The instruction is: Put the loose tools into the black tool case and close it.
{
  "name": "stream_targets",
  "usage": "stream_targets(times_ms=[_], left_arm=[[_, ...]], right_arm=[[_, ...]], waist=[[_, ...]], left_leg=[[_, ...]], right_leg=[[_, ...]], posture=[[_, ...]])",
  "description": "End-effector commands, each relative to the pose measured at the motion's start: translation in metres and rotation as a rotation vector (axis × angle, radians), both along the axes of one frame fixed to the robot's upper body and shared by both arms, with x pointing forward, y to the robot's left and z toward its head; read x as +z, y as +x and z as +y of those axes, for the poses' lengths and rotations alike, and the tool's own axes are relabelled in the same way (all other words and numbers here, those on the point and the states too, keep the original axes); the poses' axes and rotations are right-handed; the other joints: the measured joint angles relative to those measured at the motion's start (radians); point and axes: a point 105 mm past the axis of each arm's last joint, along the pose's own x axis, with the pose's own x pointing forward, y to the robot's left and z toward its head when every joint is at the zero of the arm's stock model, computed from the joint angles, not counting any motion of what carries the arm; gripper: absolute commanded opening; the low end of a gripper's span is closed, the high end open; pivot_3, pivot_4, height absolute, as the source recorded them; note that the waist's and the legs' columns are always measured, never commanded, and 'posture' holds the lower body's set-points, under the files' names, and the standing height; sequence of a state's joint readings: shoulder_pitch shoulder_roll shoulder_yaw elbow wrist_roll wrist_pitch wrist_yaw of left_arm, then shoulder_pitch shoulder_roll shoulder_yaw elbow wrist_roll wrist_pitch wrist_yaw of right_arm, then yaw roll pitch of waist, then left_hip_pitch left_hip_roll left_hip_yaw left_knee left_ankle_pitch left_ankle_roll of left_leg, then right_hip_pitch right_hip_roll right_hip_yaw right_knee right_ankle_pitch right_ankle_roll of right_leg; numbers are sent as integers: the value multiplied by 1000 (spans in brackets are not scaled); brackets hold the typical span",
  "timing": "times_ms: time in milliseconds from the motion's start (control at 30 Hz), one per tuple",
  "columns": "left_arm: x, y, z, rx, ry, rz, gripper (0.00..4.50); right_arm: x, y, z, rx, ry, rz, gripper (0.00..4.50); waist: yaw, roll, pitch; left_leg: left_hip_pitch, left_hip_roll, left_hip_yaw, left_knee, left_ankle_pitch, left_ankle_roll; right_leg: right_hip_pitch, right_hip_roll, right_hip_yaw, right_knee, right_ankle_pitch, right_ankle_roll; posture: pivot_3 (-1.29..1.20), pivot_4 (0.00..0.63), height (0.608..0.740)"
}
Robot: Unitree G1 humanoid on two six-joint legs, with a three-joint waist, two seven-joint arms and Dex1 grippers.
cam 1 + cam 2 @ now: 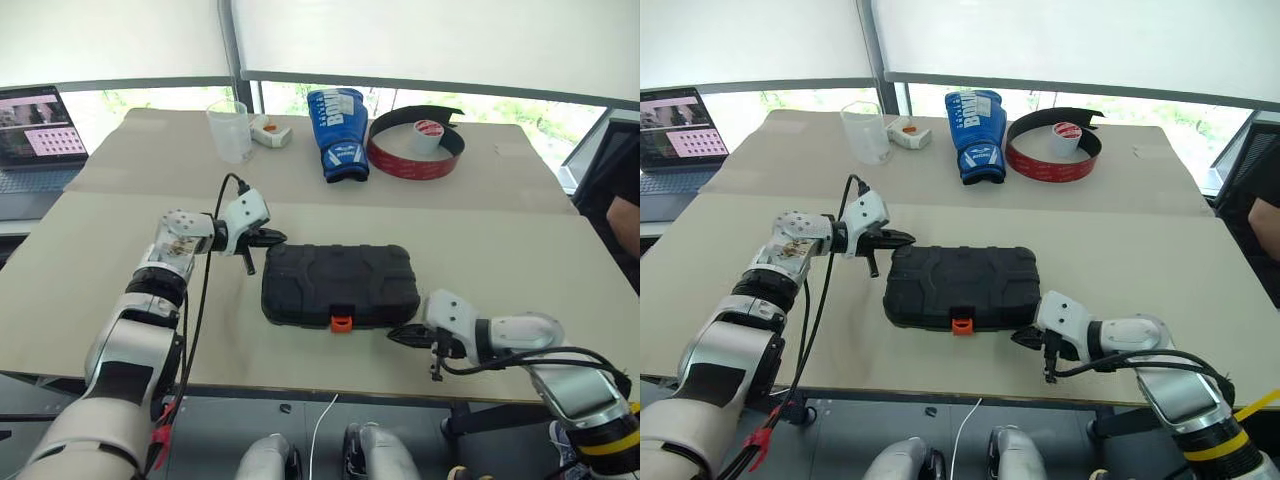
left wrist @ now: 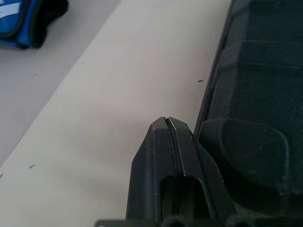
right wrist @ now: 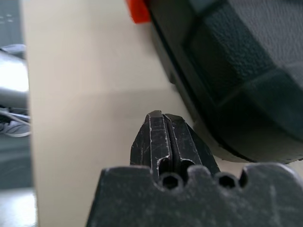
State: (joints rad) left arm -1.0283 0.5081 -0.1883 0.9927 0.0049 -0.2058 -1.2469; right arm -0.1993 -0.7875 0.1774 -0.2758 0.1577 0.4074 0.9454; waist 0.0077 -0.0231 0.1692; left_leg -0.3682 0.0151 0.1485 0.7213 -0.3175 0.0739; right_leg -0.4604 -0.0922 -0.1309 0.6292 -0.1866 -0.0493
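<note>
1. Beige surface (image 1: 560,250) beneath bright windows carries a laptop (image 1: 35,140), clear cup (image 1: 229,130) and blue boxing glove (image 1: 338,134).
2. Left hand (image 1: 272,238), fingers pressed together and empty, sits beside the case's far-left corner.
3. Closed black tool case (image 1: 340,284) lies centre, orange latch (image 1: 342,322) forward.
4. Right hand (image 1: 397,337), clamped on nothing, sits at the near-right corner.

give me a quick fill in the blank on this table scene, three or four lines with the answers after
1. The black tool case lies with its lid ____.
2. The latch on the case's near edge is coloured ____.
3. The fingers of the left gripper and the right gripper are ____.
4. The boxing glove at the far side of the table is coloured ____.

Missing words: closed; orange; shut; blue
</note>
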Motion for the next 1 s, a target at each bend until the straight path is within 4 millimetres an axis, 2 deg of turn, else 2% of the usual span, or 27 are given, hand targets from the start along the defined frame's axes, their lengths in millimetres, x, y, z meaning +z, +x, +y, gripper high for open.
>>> stream_targets(times_ms=[33,100,167,300,333,433,500,633,867,933,1000], left_arm=[[-11,-29,-3,-217,96,84,18],[-20,-48,5,-296,157,129,18],[-23,-60,8,-329,175,141,18],[5,-53,10,-233,64,87,18],[18,-52,8,-219,12,99,18],[47,-59,-5,-260,-83,143,18],[50,-67,-18,-321,-59,143,18],[38,-75,-45,-411,-5,122,18],[-6,-68,-84,-463,109,75,18],[-21,-66,-87,-464,156,75,18],[-38,-66,-81,-482,248,44,18]], right_arm=[[26,34,-16,-140,-3,-182,0],[33,49,-28,-220,7,-222,0],[37,53,-34,-249,22,-228,0],[43,33,-34,-181,71,-165,0],[46,26,-32,-163,96,-145,0],[48,9,-29,-127,119,-102,0],[41,1,-24,-121,121,-75,0],[30,-4,-15,-127,125,-62,0],[26,-14,-4,-114,139,-49,0],[25,-17,-4,-113,136,-43,0],[24,-19,-5,-119,133,-42,0]], waist=[[-6,0,0],[-13,0,0],[-18,1,0],[-8,1,0],[-6,1,0],[-3,1,0],[1,1,0],[4,1,-1],[4,1,-1],[5,1,-1],[4,1,-2]], left_leg=[[0,0,0,1,0,0],[0,0,0,3,0,0],[0,0,0,4,0,0],[0,1,-2,3,0,0],[-1,1,-3,3,0,0],[-2,1,-4,5,0,1],[-3,1,-4,6,-1,1],[-1,1,-4,6,-1,3],[-1,1,-4,6,-1,3],[-1,1,-4,6,-1,3],[0,1,-4,6,-1,3]], right_leg=[[0,0,1,0,0,0],[0,-1,2,1,0,1],[0,-2,3,3,0,1],[0,-1,2,3,0,-1],[0,-1,1,3,0,-1],[0,-1,0,3,0,0],[0,-1,0,3,0,0],[2,-1,1,3,0,1],[1,0,2,3,0,1],[2,0,1,2,0,0],[2,0,2,2,0,1]], posture=[[0,150,727],[0,150,727],[0,150,727],[0,150,727],[0,150,727],[0,150,727],[0,150,727],[0,150,727],[0,150,727],[0,150,727],[0,150,727]])
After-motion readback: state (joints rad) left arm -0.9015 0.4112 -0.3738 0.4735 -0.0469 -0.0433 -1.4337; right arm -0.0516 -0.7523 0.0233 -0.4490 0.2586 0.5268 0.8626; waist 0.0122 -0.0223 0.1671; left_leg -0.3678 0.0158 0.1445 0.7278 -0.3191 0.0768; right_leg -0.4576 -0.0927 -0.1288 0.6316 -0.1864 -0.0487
